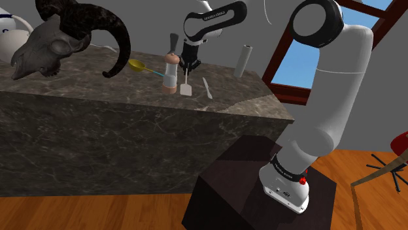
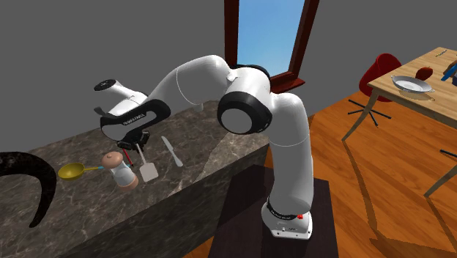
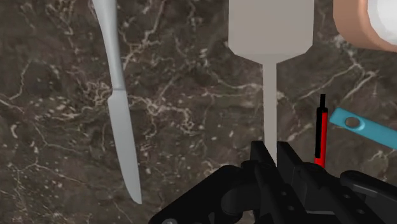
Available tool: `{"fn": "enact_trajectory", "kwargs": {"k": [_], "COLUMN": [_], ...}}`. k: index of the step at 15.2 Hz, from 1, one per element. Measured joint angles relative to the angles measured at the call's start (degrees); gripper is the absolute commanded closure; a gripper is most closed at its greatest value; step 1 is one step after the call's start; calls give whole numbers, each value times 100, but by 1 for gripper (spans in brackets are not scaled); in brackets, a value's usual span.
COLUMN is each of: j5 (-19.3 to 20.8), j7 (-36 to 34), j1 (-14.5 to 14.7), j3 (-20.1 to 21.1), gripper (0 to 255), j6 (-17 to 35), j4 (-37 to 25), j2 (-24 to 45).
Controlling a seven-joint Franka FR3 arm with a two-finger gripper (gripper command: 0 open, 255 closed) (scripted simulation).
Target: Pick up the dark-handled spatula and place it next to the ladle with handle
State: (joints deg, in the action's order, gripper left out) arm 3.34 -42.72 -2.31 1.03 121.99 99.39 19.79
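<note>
Wrist view: the pincer [image 3: 270, 154] is pinched on the thin pale stem of the spatula [image 3: 270, 38], with a black finger [image 3: 257, 160] touching it on each side. The fingers cover the handle. The blade is flat, matte grey and squarish with clipped corners, and it points away from the pincer. I cannot tell whether it rests on the counter [image 3: 191, 83] or hangs just above it. The counter is dark brown stone with white veins. A long pale knife [image 3: 121, 108] with a rounded tip lies roughly parallel to the spatula and apart from it.

Shoulder view: the ladle [image 1: 136, 64] shows in part here, with a glossy yellow bowl and a blue handle. The handle runs behind a shaker [image 1: 171, 72] that has a white body with a tan base and cap. The shaker stands just beside the spatula [image 1: 186, 89], to the left of the pincer [image 1: 188, 67]. A dark horned skull [image 1: 52, 42] sits at this view's left. A pale cylinder [image 1: 243, 60] leans near the far edge.

Second exterior view: the spatula [image 2: 149, 172] lies between the shaker [image 2: 121, 170] and the knife [image 2: 172, 152]. The ladle [image 2: 71, 171] is to the left of the shaker, and the pincer [image 2: 137, 146] is above the stem. A wooden table [image 2: 439, 62] and a red chair [image 2: 381, 69] stand well off on a plank floor.
</note>
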Motion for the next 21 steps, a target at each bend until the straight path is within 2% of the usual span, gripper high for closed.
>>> {"fn": "enact_trajectory", "kwargs": {"k": [6, 13, 14, 21], "j5": [15, 18, 18, 14], "j7": [-16, -24, -24, -17], "j1": [-3, 1, 1, -1], "j3": [-7, -7, -7, -6], "gripper": [255, 255, 0, 0], "j6": [379, 429, 429, 347], "j4": [206, 223, 223, 207], "j2": [171, 203, 203, 137]}}
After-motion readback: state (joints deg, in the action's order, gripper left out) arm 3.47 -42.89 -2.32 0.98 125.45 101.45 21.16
